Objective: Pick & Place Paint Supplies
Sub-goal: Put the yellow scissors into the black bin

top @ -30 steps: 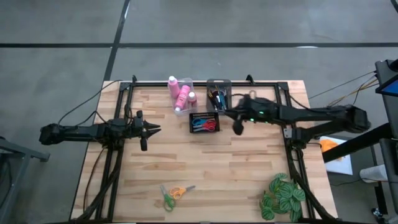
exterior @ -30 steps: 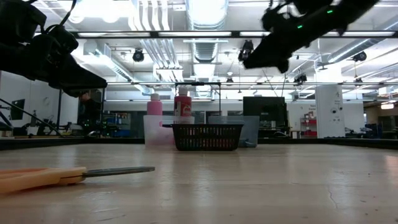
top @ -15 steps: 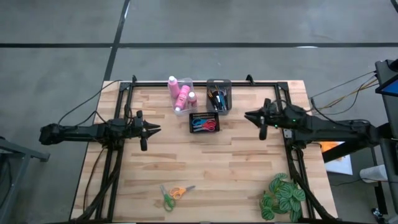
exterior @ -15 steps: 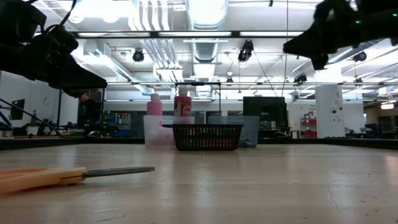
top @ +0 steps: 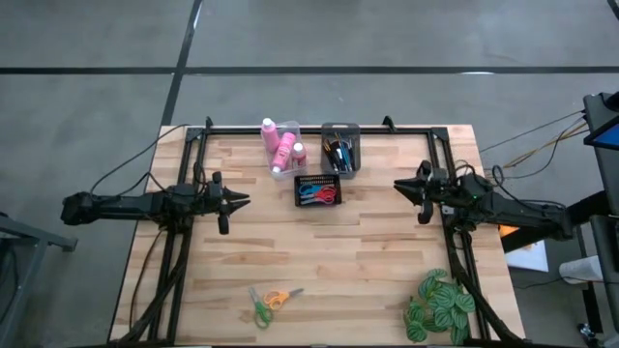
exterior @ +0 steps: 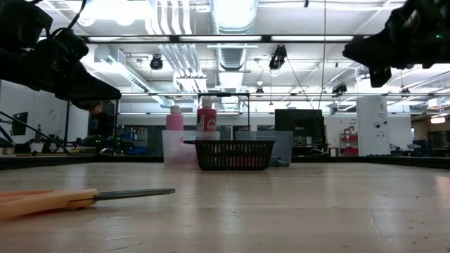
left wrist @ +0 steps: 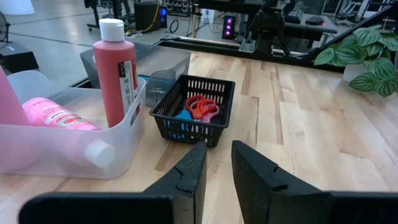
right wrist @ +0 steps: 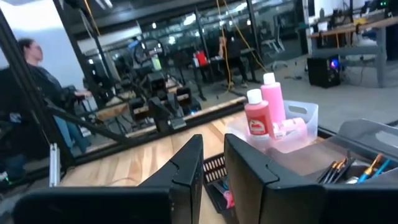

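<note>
Right gripper [top: 414, 189] withdrawn rightward, person [right wrist: 34, 99] behind

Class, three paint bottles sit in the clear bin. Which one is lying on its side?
The pink bottle lying low in the clear bin, white cap pointing sideways. The red-labelled bottle and the other pink one stand upright, caps up.

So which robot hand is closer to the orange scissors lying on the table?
Left. The left gripper hangs up-table of the orange scissors, slightly leftward. The right gripper is far across the table, on their right.
</note>
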